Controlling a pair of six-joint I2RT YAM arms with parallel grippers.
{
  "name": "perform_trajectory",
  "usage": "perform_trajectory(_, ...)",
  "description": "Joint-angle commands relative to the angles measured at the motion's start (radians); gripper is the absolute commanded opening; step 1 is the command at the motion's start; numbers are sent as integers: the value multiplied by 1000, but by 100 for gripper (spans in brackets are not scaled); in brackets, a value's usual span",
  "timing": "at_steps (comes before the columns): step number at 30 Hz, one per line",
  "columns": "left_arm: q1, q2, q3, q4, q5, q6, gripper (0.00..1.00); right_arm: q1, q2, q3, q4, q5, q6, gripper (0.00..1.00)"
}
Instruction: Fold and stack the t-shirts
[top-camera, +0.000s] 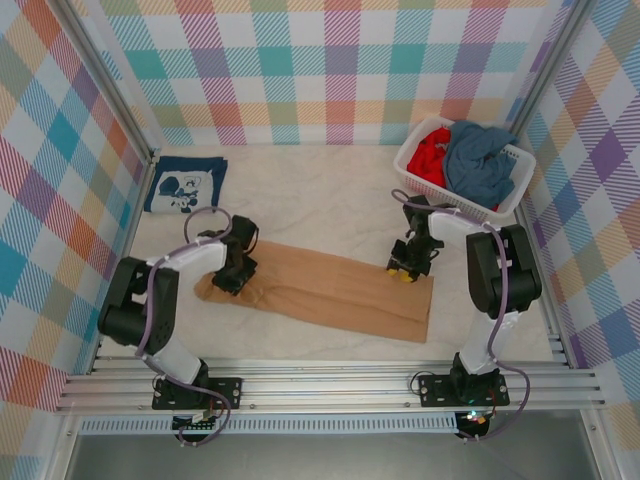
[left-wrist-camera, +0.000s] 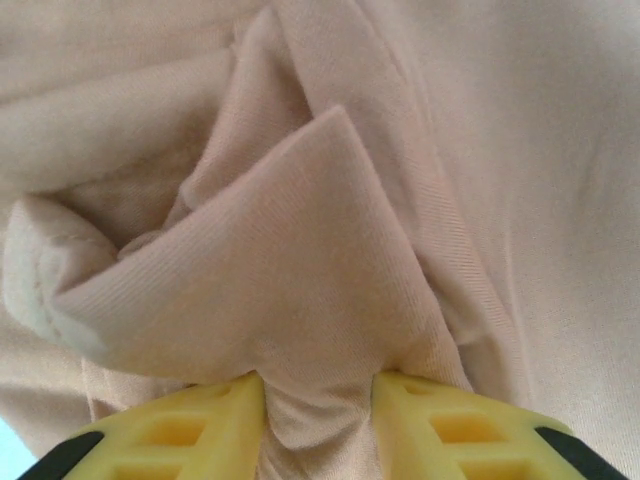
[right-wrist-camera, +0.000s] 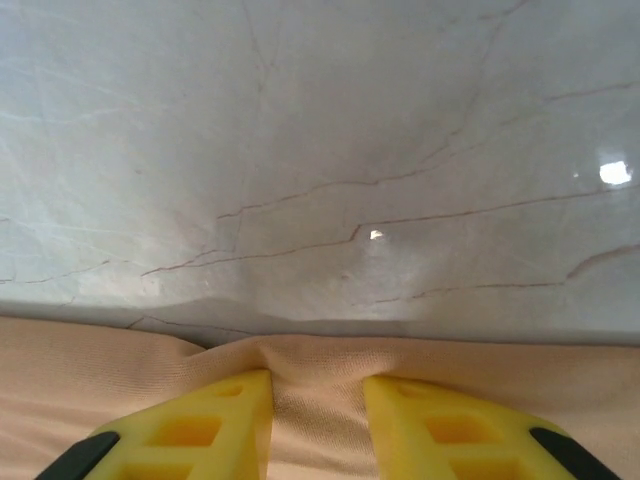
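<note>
A tan t-shirt lies folded into a long strip across the middle of the table. My left gripper is down on its left end, and in the left wrist view its yellow fingers stand part open on a bunched fold of the tan fabric. My right gripper is at the strip's far right edge, part open on the hem, which puckers between its fingers. A folded navy t-shirt with a white graphic lies at the back left. A red t-shirt and a grey-blue one sit in the basket.
The white slatted basket stands at the back right, close behind my right arm. Chequered walls enclose the table on three sides. The marbled white tabletop stretches beyond the shirt's edge. A metal rail runs along the near edge.
</note>
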Motion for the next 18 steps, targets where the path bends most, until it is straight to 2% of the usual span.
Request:
perform_trajectory(1,30,176,100,96,23,111,37,-3,-4,-67,-38,49,75,33)
perform_trajectory(4,35,351,336,78,48,196,38,-2,-51,-114,-54,63,153,33)
perform_trajectory(8,31,603,711,14,117,270,39,33,-108,-208,-4,-16,277,35)
perform_trajectory(12,20,829,1109,-66,187,329,40,173,-139,-277,72,-76,445,37)
perform_trajectory(16,12,1060,1512,-134,306,346,40,306,-76,-279,151,-129,582,37)
perform_trajectory(18,10,1144,1637,-116,367,324,40,353,-33,-244,159,-146,618,37)
